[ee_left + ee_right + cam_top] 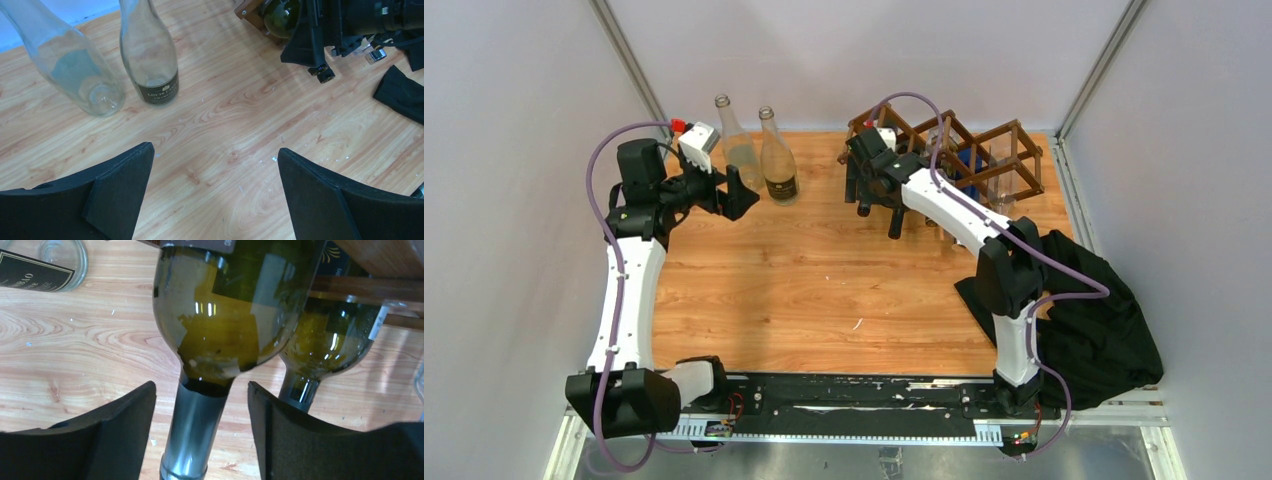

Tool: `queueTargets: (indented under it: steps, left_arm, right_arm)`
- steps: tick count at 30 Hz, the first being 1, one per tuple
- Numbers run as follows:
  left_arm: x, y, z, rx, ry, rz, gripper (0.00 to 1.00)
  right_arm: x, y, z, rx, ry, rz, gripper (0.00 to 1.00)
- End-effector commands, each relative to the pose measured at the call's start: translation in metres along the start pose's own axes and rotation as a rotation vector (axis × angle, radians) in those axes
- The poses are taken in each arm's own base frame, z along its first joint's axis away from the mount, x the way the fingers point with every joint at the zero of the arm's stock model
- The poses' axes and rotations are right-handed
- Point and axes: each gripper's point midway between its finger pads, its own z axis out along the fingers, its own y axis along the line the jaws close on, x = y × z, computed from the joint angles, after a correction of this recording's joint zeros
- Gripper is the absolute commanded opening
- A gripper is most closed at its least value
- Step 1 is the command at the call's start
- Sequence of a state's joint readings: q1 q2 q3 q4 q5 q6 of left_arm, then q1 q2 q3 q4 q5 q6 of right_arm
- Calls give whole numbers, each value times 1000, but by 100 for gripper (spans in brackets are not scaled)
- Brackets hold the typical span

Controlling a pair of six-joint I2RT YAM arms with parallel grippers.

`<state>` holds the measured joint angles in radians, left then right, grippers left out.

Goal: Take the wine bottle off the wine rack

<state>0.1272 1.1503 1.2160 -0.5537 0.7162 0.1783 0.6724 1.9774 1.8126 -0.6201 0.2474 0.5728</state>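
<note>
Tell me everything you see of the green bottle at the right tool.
The green bottle is dark olive glass, with a rounded shoulder and a grey-sleeved neck. It lies in the rack, neck pointing out toward the right tool. The neck sits between the open fingers, gaps on both sides. A second bottle lies beside it.

Wine bottle (220, 305): body is cut off at the top edge beyond the right pincer (200, 387), neck runs off the bottom edge between its fingers, mouth unseen. Second green bottle (330, 345), right of that pincer, half hidden behind the first. Wine rack (372, 287) mostly out of frame. Ahead of the left pincer (215, 155), labelled bottle (150, 55) and plain bottle (75, 70) lose their necks at the top edge.
</note>
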Motion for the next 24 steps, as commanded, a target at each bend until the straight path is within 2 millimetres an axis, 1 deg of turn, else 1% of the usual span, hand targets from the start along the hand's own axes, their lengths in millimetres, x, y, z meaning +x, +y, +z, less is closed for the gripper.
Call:
queueTargets:
  steps: [1, 2, 6, 10, 12, 18, 21, 24]
  left_arm:
    - [-5, -6, -4, 14, -29, 11, 100]
    - [-4, -6, -3, 15, -30, 12, 100]
    - [-1, -6, -2, 17, -30, 8, 100]
    - [2, -8, -1, 28, -36, -2, 100]
    - [5, -10, 0, 37, -37, -11, 100]
    - [11, -12, 4, 58, -42, -24, 100]
    - [20, -20, 8, 100, -34, -40, 100]
    - [30, -22, 12, 99, -12, -20, 100]
  right_arm:
    - [-9, 8, 6, 12, -30, 49, 68]
    - [-9, 8, 6, 13, -32, 54, 64]
    - [-8, 8, 6, 12, -32, 73, 44]
    - [-1, 8, 2, 10, -30, 85, 12]
    - [2, 11, -3, 1, -28, 93, 1]
    - [16, 25, -22, -41, -50, 134, 0]
    - [23, 28, -28, -64, -53, 159, 0]
    - [32, 29, -37, -82, -45, 177, 0]
